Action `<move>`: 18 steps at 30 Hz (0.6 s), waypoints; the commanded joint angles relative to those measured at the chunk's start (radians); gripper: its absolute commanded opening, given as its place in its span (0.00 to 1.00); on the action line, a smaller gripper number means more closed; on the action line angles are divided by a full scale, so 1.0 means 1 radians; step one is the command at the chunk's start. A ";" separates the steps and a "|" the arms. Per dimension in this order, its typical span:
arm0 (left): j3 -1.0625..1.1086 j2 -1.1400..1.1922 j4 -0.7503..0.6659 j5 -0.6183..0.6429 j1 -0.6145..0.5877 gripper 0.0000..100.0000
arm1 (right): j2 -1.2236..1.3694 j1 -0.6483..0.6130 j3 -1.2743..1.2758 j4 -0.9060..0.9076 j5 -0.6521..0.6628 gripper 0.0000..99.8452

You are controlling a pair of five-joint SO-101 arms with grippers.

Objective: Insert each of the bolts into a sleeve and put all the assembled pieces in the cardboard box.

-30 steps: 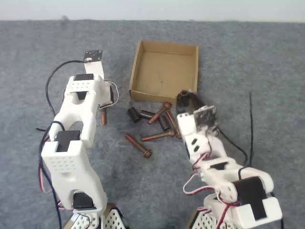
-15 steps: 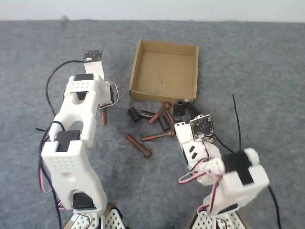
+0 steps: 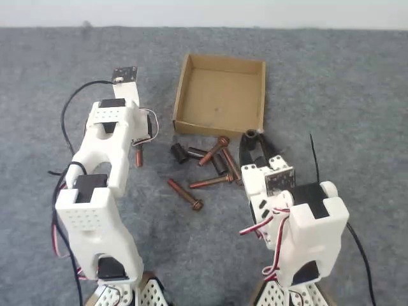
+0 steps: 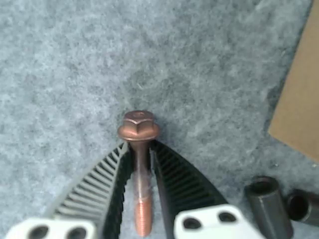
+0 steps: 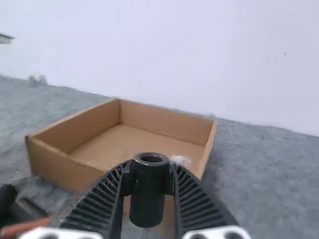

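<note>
Copper bolt (image 4: 139, 130) clamped by shank in left gripper (image 4: 140, 149), above grey mat (image 4: 75, 59). Black sleeve (image 5: 148, 199) clamped upright in right gripper (image 5: 149, 172), near cardboard box (image 5: 50, 149).

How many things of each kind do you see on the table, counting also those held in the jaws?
Copper bolts: 5
Black sleeves: 4
Cardboard box: 1
Total: 10

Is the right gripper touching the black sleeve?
Touching. In the right wrist view, the right gripper clamps the black sleeve, with both fingers pressed against its sides and no gap.
</note>
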 commanded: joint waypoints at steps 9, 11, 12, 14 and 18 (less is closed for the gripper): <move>0.008 -0.068 -0.011 -0.009 -0.005 0.01 | -0.147 -0.041 0.149 -0.025 -0.008 0.01; 0.008 -0.071 -0.012 -0.009 0.011 0.01 | -0.150 -0.041 0.149 -0.022 -0.008 0.01; 0.007 -0.071 -0.012 -0.009 0.015 0.01 | -0.150 -0.041 0.149 -0.022 -0.008 0.01; 0.004 -0.072 -0.021 -0.005 0.017 0.01 | -0.150 -0.041 0.149 -0.021 -0.008 0.01; -0.010 -0.091 -0.041 -0.002 0.017 0.01 | -0.150 -0.051 0.147 0.021 -0.008 0.01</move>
